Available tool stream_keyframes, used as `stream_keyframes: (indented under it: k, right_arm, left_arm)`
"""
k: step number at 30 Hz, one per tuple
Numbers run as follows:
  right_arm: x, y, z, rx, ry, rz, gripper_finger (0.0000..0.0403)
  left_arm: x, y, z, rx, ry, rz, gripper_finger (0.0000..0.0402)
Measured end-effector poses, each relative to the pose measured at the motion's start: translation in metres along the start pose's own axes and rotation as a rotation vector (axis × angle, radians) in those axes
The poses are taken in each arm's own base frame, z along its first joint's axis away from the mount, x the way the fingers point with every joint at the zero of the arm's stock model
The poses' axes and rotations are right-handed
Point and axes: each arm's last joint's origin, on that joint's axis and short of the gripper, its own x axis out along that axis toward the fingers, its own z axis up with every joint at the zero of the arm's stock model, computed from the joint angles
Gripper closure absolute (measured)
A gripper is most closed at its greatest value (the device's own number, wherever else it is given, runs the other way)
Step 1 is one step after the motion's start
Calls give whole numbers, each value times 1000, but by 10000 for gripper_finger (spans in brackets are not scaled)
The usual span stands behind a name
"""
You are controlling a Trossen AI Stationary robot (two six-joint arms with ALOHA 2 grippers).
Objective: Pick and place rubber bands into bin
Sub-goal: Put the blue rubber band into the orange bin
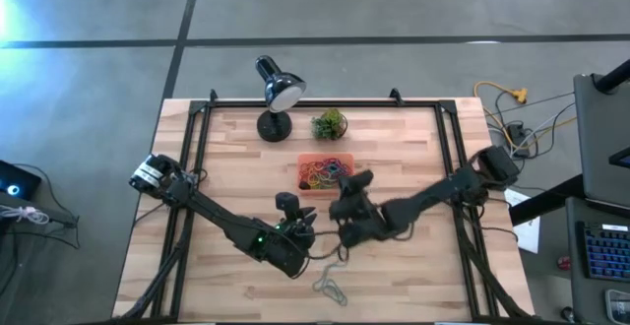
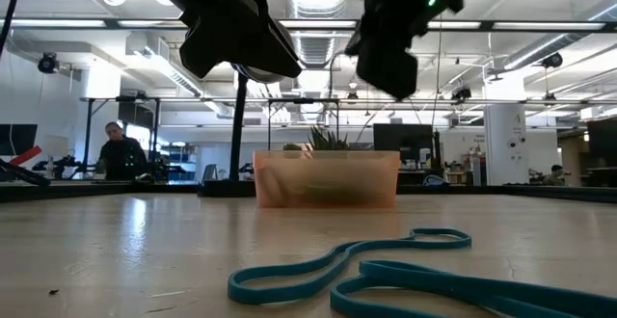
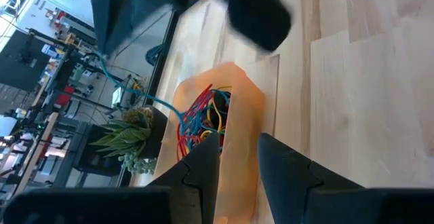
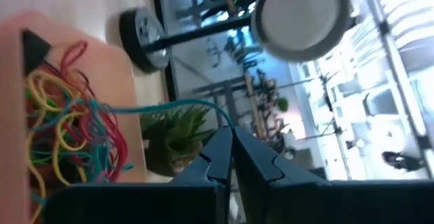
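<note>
The bin (image 1: pixel 301 163), a small orange-red tray, stands on the wooden table and holds a tangle of red, yellow and teal rubber bands (image 4: pixel 64 122). My right gripper (image 4: pixel 230 146) is shut on a teal rubber band (image 4: pixel 169 106) just beside the bin's near right edge (image 1: pixel 351 181). My left gripper (image 3: pixel 239 149) stands open at the bin's near left side (image 1: pixel 291 204), pointing at the bin (image 3: pixel 245 112), with nothing between its fingers. More loose bands (image 1: pixel 331 286) lie flat near the table's near edge; in the low view they show teal (image 2: pixel 386 270). My right gripper pinches one end of the teal band (image 4: pixel 226 123) between its two fingertips. From the fingers the strand runs across to the pile in the bin (image 4: pixel 102 110), where its other end lies among the other bands. The same strand shows in the left wrist view (image 3: pixel 139 88).
A black desk lamp (image 1: pixel 276 94) and a small green plant ball (image 1: pixel 330 123) stand behind the bin at the far edge. Black frame rails (image 1: pixel 202 138) run along the table's sides. Bare wood lies to the bin's left and right.
</note>
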Motion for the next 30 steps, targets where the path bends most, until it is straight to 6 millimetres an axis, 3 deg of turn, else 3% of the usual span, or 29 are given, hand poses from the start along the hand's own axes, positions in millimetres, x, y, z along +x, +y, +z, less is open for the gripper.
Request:
stream_keyframes:
  k: [7,13,24,30]
  right_arm:
    - [54,-1,-21,81,87,127,394]
    - [81,2,-39,180,130,263,394]
    - [93,2,-46,242,159,315,394]
    - [93,4,-46,272,144,388,367]
  left_arm:
    - [0,0,-2,20,13,1,315]
    - [0,0,-5,51,31,2,315]
    - [-1,1,-5,55,33,1,315]
    - [-1,1,-5,54,33,1,315]
